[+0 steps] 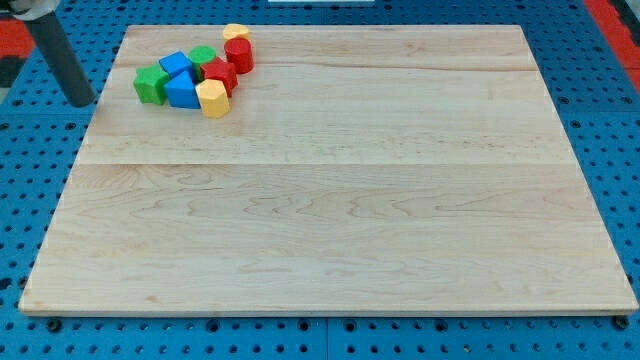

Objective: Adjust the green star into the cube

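Tip: my tip rests at the view's top left, off the board's edge, holding nothing.
Green star: in plain view in the cluster; points and outline visible.
Neighbours: blue cube, blue triangle touching it.
Green star: cluster's left end.

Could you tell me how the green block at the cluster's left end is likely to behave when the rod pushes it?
The green block looks squat and flat-based, so it should slide, not roll or tip. The wooden board looks smooth, so little drag. It touches a blue block, so pushing rightward would likely shove that too. My tip sits to its left.
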